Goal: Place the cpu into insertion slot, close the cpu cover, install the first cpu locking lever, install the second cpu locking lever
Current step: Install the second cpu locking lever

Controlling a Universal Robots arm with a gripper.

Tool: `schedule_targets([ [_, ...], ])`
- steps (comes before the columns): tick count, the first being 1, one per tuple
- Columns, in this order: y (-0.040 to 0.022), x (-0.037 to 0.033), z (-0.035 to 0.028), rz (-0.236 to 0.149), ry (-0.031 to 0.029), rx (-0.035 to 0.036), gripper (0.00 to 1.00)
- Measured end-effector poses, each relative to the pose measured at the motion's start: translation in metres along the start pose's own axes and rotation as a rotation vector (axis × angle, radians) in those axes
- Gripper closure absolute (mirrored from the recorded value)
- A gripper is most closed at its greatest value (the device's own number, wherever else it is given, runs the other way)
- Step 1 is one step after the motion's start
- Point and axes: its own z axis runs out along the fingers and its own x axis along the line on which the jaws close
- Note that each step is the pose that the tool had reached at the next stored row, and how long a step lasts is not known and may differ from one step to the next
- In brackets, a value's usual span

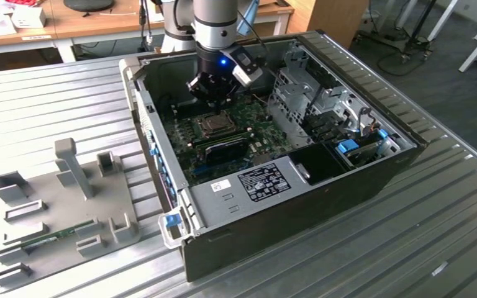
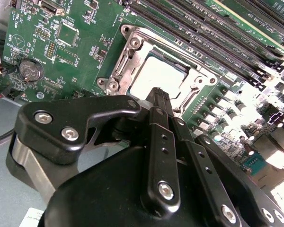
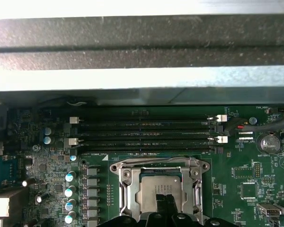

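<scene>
On the exterior view's left, a grey fixture plate [image 1: 64,205] with upright holders lies on the ribbed metal table [image 1: 437,223], well apart from the work and out of the arm's way. Further right stands the open computer case [image 1: 305,155], lying on its side so the green motherboard [image 1: 247,133] faces up and can be reached from above. The gripper [image 1: 215,99] hangs inside the case just above the insertion slot [image 1: 216,124], close to the case's far wall. In both wrist views the cpu [image 2: 156,78] already lies flat in the socket, its pale top showing through the window of the cpu cover [image 3: 161,187], which appears folded down over it. The fingers [image 2: 162,101] come to one narrow tip directly over the chip, so the jaws look pressed together with nothing between them. Room is tight: the long memory slots [image 3: 146,127] run just beside the socket, and the drive cage [image 1: 313,93] rises on the exterior view's right.
</scene>
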Motion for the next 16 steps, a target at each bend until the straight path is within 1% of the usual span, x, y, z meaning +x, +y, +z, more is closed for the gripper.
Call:
schedule_targets([
  [3,0.0000,0.0000,-0.0001,0.000,0.0000,0.0001,0.90],
  [7,0.0000,-0.0002,-0.0035,0.000,0.0001,0.0002,0.90],
  [16,0.0000,-0.0002,-0.0040,0.000,0.0000,0.0000,0.90],
])
